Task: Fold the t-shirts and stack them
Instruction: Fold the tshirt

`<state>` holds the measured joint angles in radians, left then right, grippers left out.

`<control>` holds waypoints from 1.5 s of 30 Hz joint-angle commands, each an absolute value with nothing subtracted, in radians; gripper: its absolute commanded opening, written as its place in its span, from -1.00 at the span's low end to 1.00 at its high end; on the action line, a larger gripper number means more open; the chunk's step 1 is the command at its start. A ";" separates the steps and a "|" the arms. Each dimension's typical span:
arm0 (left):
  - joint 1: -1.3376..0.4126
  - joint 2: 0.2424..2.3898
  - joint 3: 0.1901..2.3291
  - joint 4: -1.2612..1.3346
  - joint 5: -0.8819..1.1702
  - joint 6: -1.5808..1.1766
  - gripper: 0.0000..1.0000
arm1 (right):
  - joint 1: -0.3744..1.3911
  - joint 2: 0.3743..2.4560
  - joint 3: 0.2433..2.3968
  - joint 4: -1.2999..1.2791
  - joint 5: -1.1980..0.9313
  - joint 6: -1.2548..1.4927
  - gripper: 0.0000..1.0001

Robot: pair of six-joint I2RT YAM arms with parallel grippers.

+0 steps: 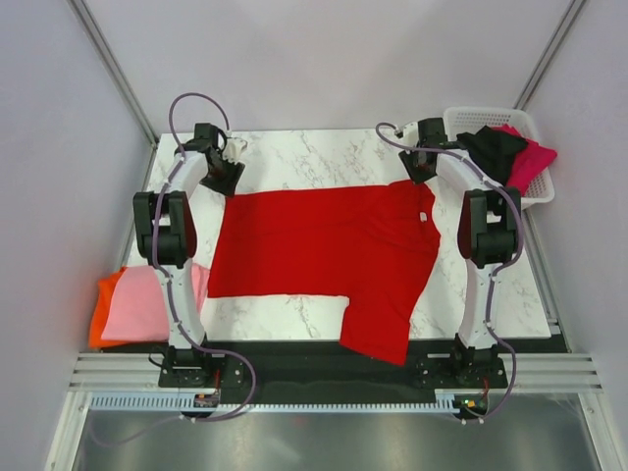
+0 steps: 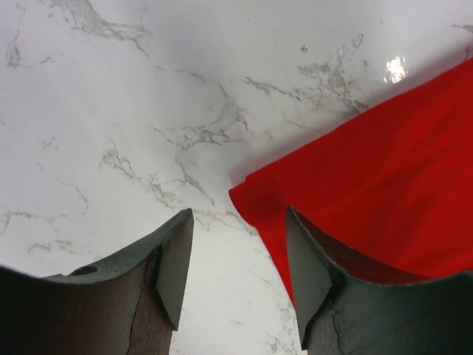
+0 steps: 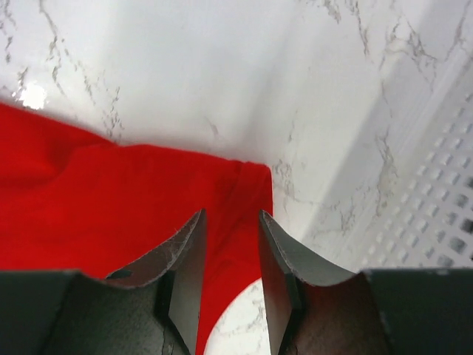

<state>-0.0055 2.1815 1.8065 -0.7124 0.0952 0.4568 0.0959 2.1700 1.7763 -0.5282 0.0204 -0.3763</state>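
A bright red t-shirt [image 1: 324,250] lies spread flat across the marble table [image 1: 314,157], one sleeve hanging toward the near edge. My left gripper [image 1: 224,175] hovers at its far left corner. In the left wrist view the left gripper [image 2: 240,251] is open over bare marble, and the red shirt's corner [image 2: 369,185] lies just beside its right finger. My right gripper [image 1: 420,167] is at the shirt's far right corner. Seen from the right wrist, the right gripper [image 3: 230,244] is open, with the red cloth [image 3: 111,200] lying loose on the table beneath the gap.
A light pink shirt [image 1: 142,299] lies folded on an orange one [image 1: 103,304] at the table's left edge. A white lattice basket [image 1: 461,118] at the far right holds a black shirt [image 1: 491,147] and a magenta shirt [image 1: 530,157]. The basket wall [image 3: 436,192] is close beside my right gripper.
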 commanded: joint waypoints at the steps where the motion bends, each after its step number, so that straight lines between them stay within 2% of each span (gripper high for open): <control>1: -0.002 2.224 1.873 -0.730 0.132 0.408 0.21 | 0.081 2.243 1.870 -0.522 0.009 -0.334 -0.17; 12: 0.041 2.304 1.931 -0.732 0.133 0.394 0.22 | 0.045 2.365 1.993 -0.541 0.023 -0.341 -0.15; 17: 0.041 2.309 1.924 -0.735 0.144 0.396 0.20 | 0.025 2.396 2.005 -0.578 -0.104 -0.336 -0.14; 26: 0.041 2.327 1.930 -0.736 0.144 0.402 0.18 | 0.018 2.439 2.005 -0.614 -0.175 -0.328 -0.17; 32: 0.043 2.255 1.966 -0.738 0.132 0.379 0.04 | 0.020 2.439 1.987 -0.627 -0.195 -0.334 -0.19; 38: 0.043 2.158 1.960 -0.744 0.179 0.347 0.15 | 0.018 2.437 1.979 -0.627 -0.199 -0.333 -0.19; 45: 0.041 2.220 1.936 -0.793 0.288 0.334 0.20 | 0.020 2.447 1.987 -0.627 -0.202 -0.339 -0.19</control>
<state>0.0425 2.2150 1.9270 -0.7559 0.2150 0.3706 0.0151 2.3947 1.9923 -0.5652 -0.1707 -0.3424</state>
